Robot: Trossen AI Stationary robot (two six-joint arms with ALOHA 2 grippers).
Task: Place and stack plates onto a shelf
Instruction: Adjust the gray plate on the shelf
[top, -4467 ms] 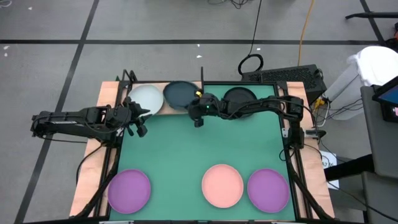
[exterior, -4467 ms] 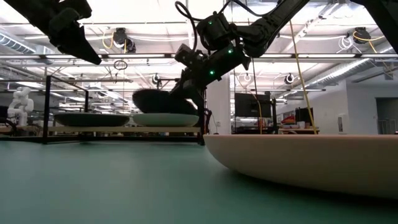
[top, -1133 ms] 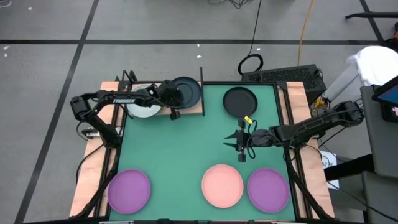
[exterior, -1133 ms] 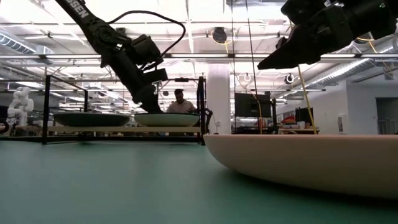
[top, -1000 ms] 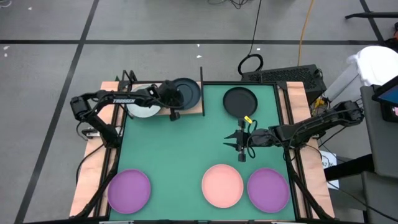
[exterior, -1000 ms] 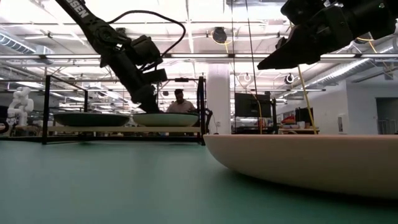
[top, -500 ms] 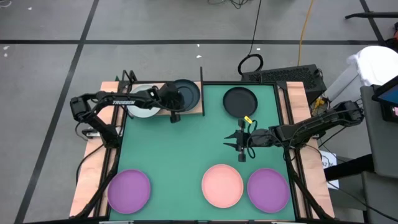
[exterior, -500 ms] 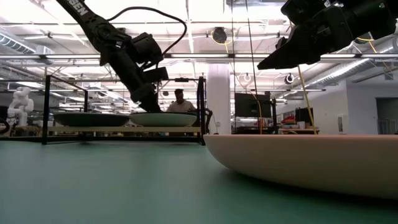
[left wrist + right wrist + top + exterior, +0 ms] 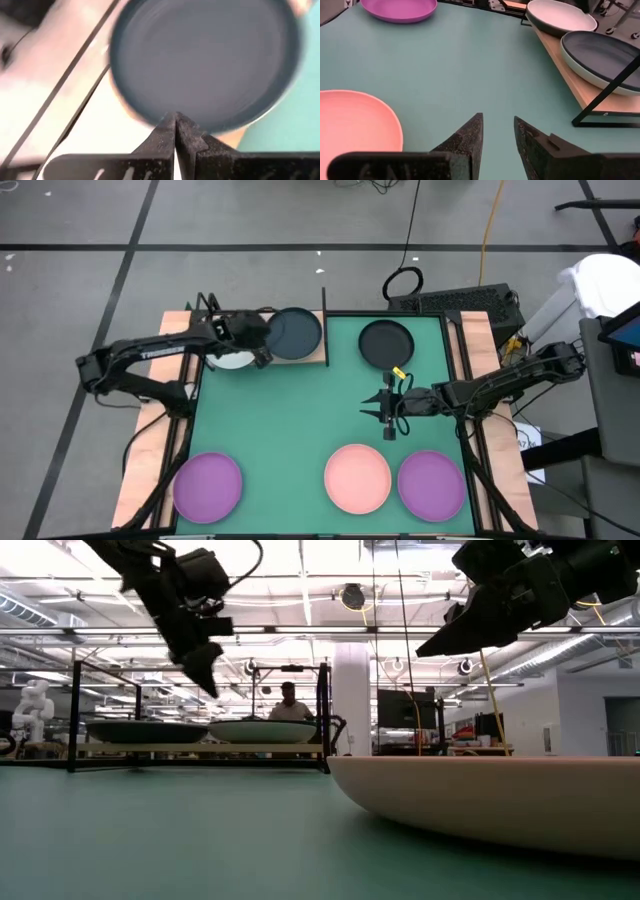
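A dark teal plate (image 9: 295, 332) (image 9: 205, 60) and a white plate (image 9: 228, 352) rest side by side on the wooden shelf (image 9: 308, 361) (image 9: 200, 747) at the table's far left. My left gripper (image 9: 263, 352) (image 9: 207, 678) (image 9: 175, 120) is shut and hangs above the shelf, over the gap between those two plates, touching neither. The left arm hides part of the white plate. My right gripper (image 9: 385, 412) (image 9: 498, 127) is open and waits above the mat, between the black plate (image 9: 386, 343) and the pink plate (image 9: 358, 478).
Two purple plates (image 9: 209, 485) (image 9: 431, 485) lie on the green mat (image 9: 290, 420) near its near edge, with the pink one between them. The shelf's black posts (image 9: 325, 305) stand at its corners. In the low view a person (image 9: 287, 700) stands in the room behind.
My left gripper has risen from the dark teal plate's rim and drawn back toward the table's left, over the gap between the two plates. The teal plate stays on the shelf. My right arm has drawn back from the shelf.
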